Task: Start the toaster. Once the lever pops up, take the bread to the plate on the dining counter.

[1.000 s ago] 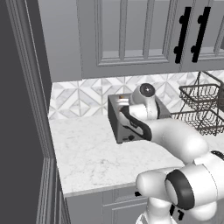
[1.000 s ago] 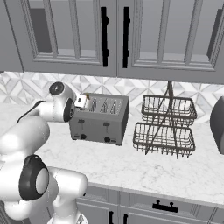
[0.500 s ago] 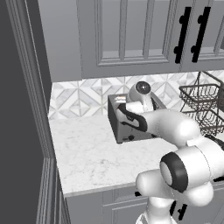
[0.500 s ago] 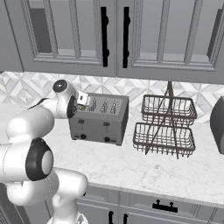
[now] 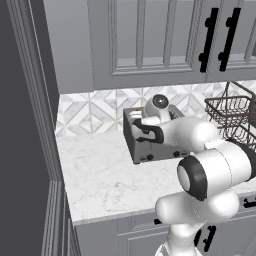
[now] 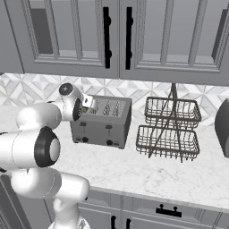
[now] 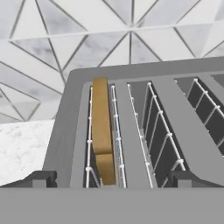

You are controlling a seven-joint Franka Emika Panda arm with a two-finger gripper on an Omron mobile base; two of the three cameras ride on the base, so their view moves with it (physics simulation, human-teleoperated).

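Observation:
The grey toaster (image 6: 103, 124) stands on the marble worktop against the tiled wall, also seen in the left base view (image 5: 150, 150). Two small dark levers (image 6: 82, 125) sit high in their slits on its front, above round knobs. A tan bread slice (image 7: 101, 127) stands in the leftmost slot. My gripper (image 7: 111, 179) hovers just over that end of the toaster (image 7: 131, 74), open, with its fingertips (image 7: 41, 178) spread either side of the bread's slot and holding nothing. The hand shows at the toaster's left end (image 6: 87, 103) (image 5: 137, 121). The plate and dining counter are out of view.
A two-tier dark wire basket (image 6: 167, 129) stands right of the toaster, with a grey microwave's edge (image 6: 222, 129) beyond it. Wall cabinets (image 6: 116, 36) hang low overhead. A tall dark panel (image 5: 25, 125) bounds the worktop's left end.
The arm's elbow has swung up and forward, and the hand has edged closer over the toaster's left end. The jaws have stayed open.

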